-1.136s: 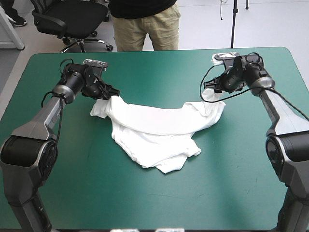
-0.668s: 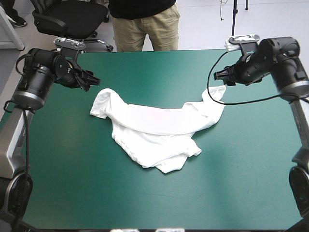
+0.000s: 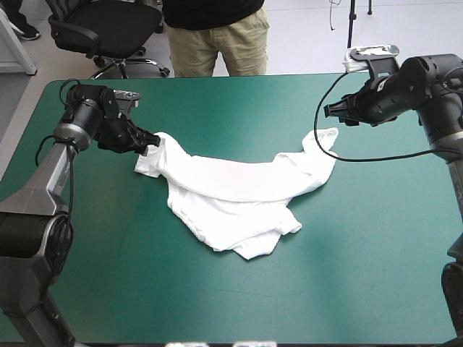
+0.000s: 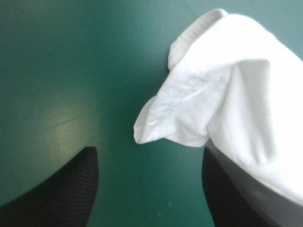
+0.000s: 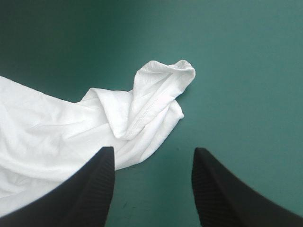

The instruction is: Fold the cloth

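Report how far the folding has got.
Nothing folded yet: the T-shirt lies crumpled mid-table. In hand: the left hand, open, is above one end, no cloth on its fingers; the right hand, open, hovers clear of the other end. Left: grip, spread, fold.

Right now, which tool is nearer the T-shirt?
Left. The left tool is above one sleeve of the T-shirt, open, the cloth below its fingers. The right tool hangs open, raised clear of the other sleeve.

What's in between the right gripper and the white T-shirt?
Only bare teal-green cover. The right wrist view shows it: the right gripper is open, and the T-shirt's bunched end lies just ahead of it.
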`<state>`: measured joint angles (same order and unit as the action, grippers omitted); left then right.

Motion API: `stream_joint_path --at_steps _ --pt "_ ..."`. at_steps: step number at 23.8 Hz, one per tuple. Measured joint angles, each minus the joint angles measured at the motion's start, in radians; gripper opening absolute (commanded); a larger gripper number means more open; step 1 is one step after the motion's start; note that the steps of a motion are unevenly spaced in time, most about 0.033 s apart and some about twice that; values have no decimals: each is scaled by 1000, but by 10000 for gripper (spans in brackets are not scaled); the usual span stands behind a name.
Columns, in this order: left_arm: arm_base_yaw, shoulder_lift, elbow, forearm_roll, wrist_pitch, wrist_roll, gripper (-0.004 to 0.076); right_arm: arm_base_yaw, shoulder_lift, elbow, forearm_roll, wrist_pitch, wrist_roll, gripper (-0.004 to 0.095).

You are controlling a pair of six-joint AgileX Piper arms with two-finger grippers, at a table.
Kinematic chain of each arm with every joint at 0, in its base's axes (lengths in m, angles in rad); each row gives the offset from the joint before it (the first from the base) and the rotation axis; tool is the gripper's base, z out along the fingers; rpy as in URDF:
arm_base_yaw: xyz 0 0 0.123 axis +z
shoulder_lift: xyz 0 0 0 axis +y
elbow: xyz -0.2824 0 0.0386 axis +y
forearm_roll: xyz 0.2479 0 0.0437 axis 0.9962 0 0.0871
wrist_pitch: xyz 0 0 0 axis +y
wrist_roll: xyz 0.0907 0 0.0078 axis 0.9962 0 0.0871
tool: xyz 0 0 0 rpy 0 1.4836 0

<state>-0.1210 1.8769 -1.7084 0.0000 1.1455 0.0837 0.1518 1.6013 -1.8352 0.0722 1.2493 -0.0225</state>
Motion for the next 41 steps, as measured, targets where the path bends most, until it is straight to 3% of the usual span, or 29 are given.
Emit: stream_joint_path --at_steps 15,18,19,23,28,30,34,41 --pt "-6 162 0 0 -33 5 424 0 43 0 34 -2 0 458" --pt "-17 189 0 0 -34 18 320 0 48 0 39 -2 0 458" --pt "-20 192 0 0 -34 22 235 0 48 0 40 -2 0 458" --pt "-41 205 -8 -16 -25 53 20 0 48 0 44 -1 0 458" --pt "-46 217 -20 -28 -3 58 -17 1 48 0 151 -1 -41 458" --pt "-46 217 -20 -27 -2 56 -17 41 46 0 182 -2 -64 458" --pt "-46 218 -20 -27 -2 55 -17 225 -2 76 66 -2 -64 462" --pt "-46 218 -21 -27 -3 50 -17 468 -35 249 -20 -2 -61 603"
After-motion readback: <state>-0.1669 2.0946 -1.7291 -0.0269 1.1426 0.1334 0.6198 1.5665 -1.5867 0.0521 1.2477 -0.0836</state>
